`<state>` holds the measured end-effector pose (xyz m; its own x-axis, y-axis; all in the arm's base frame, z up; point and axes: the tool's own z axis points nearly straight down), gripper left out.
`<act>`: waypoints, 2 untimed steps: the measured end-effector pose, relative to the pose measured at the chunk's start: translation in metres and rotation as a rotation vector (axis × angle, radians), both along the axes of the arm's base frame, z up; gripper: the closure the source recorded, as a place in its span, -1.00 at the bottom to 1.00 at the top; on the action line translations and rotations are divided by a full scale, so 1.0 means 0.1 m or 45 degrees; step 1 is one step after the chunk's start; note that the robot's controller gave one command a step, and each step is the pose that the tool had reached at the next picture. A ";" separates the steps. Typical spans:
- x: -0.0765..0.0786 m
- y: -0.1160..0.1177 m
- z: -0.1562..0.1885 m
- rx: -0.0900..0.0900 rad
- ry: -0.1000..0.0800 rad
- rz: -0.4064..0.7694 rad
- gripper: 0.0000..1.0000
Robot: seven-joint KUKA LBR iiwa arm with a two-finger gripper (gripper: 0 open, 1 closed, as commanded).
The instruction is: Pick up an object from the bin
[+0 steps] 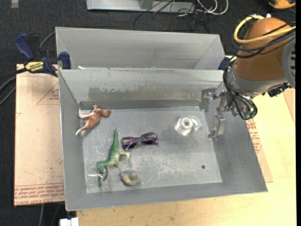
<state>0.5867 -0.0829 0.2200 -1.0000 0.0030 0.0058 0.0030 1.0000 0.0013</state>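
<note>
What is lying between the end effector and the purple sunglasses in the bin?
In the camera view, a clear plastic piece lies between the end effector and the purple sunglasses; otherwise bare bin floor.

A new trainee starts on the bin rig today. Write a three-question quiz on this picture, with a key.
1. Fill in: seen from the camera, the tan dinosaur lies in the far-____ corner of the bin.
2. True or false: the purple sunglasses lie between the green dinosaur and the clear round object.
3. Which thing lies nearest the gripper? A) the tan dinosaur B) the clear round object C) the green dinosaur

Key: 1 left; 2 true; 3 B.
</note>
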 end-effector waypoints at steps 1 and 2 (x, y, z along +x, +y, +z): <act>0.02 0.01 0.05 -0.001 -0.010 0.004 -1.00; 0.53 -0.04 -1.28 0.000 -0.013 0.208 -1.00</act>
<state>0.6399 -0.0874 0.0924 -0.9872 -0.1595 -0.0041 -0.1595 0.9872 0.0002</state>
